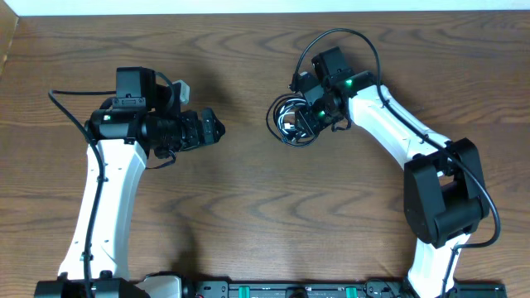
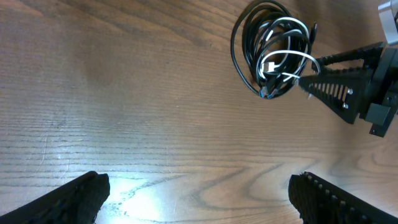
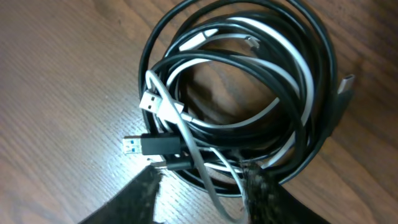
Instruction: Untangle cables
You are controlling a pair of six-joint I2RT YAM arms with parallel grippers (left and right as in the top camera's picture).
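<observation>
Closest to the right wrist camera: right fingers (image 3: 134,202), dark and ridged, parted, one tip on either side of a pale strand at the near edge of the cables (image 3: 236,134). Gap between the tips wider than the strand, so released rather than clenched. Contact with the strand not clear.

Just past the tips, at the left side of the coil: a black plug (image 3: 142,145) with a blue insert, lying flat. Right behind it, a white plug (image 3: 149,102). Both pointing outward, away from the coil.

Further on, the coil itself: several rounds of black cable (image 3: 146,62) wound into a loose ring, flat on the wooden counter (image 3: 56,74). A white cable (image 3: 193,118) threaded in and out among the black loops. One more small plug end (image 3: 345,84) at the right edge of the coil, colour hard to tell.

Farthest off, seen from overhead: left fingers (image 2: 74,199) well to the left of the coil, roughly level with it and aimed toward it. Spread wide, grasping nothing. Bare wood between them and the coil. In the left wrist view, the coil lying far ahead beyond both tips, with the right fingers meeting its right edge.
</observation>
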